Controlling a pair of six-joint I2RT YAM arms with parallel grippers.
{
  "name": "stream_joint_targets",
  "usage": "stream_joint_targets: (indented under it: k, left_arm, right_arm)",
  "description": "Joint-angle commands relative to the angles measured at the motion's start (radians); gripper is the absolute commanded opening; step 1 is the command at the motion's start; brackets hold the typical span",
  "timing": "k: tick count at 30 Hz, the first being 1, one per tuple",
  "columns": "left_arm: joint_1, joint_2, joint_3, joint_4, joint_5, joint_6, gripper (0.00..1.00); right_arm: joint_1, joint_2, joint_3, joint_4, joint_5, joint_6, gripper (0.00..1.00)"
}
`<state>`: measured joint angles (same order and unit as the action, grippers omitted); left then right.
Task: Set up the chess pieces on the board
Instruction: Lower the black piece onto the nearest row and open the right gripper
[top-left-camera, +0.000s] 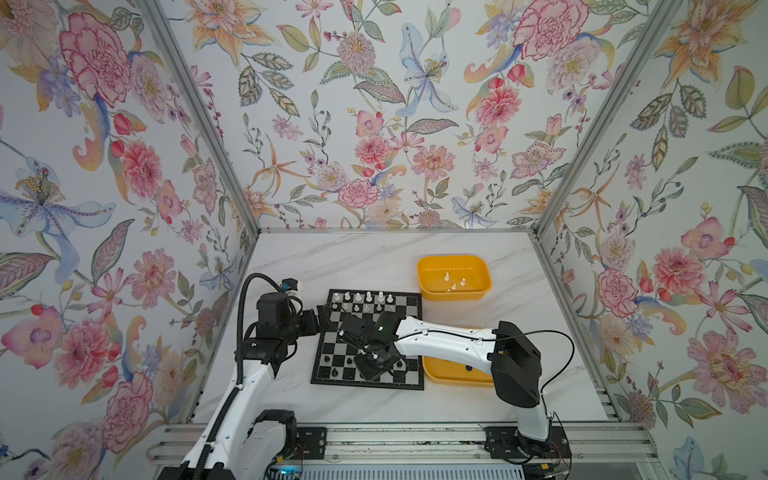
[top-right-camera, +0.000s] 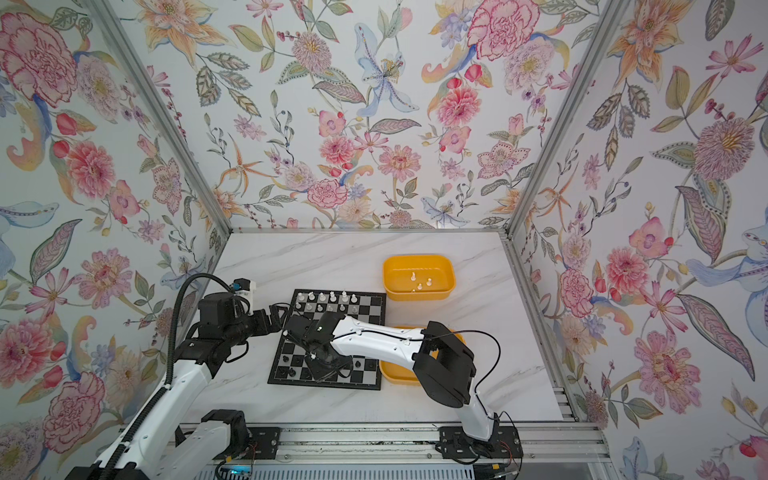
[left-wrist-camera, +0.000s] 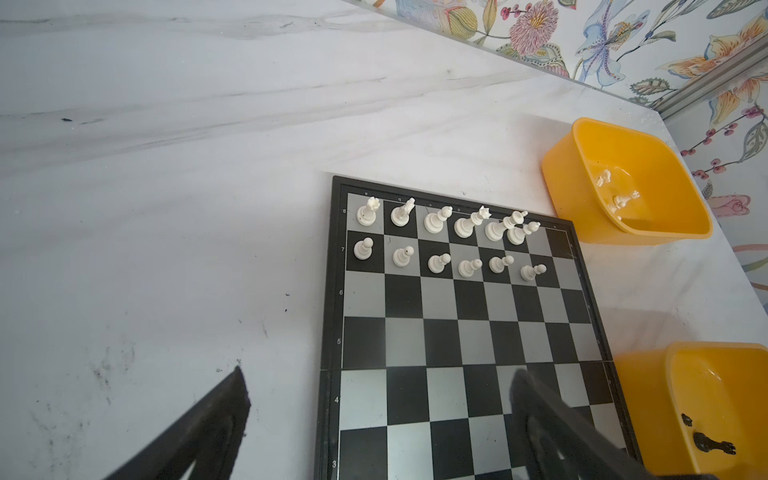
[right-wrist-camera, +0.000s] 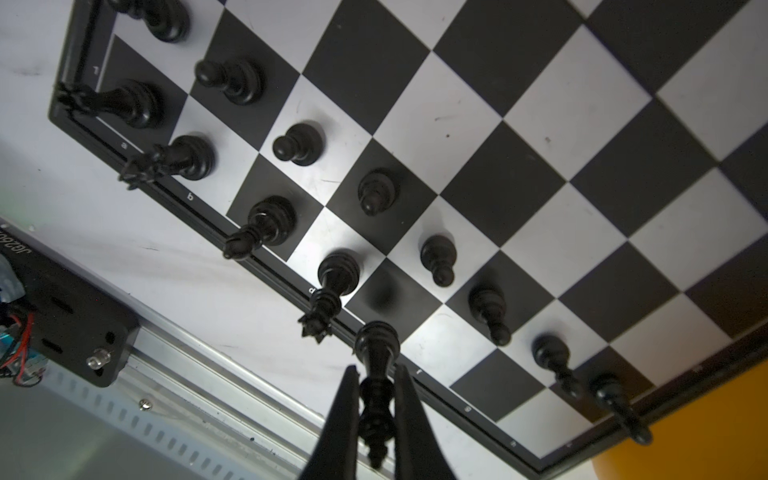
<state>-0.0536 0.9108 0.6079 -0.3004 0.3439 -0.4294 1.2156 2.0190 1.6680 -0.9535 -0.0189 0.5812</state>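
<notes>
Flower-papered walls (top-left-camera: 374, 124) stand at nine, twelve and three o'clock around a white marbled counter (top-left-camera: 353, 257); aluminium rail (top-left-camera: 395, 440) at six.

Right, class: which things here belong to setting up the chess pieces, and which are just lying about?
Job: board, white pieces, black pieces, held black piece, far yellow tub, near yellow tub.
Lying about: floral walls, metal rail.

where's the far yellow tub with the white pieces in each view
Both top views: far tub just past the board's far right corner.
Left wrist: far tub off the board corner beyond the white back row.
Right wrist: not in it.
Shared landmark: the board.
</notes>
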Motion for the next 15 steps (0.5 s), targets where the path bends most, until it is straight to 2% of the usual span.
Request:
stream_joint_targets:
  k: [1,15]
  left_arm:
    - [0.011,-0.006,0.025,-0.011,0.028,0.021,0.99]
    - [0.041,-0.019,0.024,-0.005,0.05,0.025,0.99]
  right_arm:
    - [-0.008,0.025,0.004,-0.013,0.005,0.0,0.14]
    - [-0.007,0.065,0.001,-0.012,0.013,-0.004,0.14]
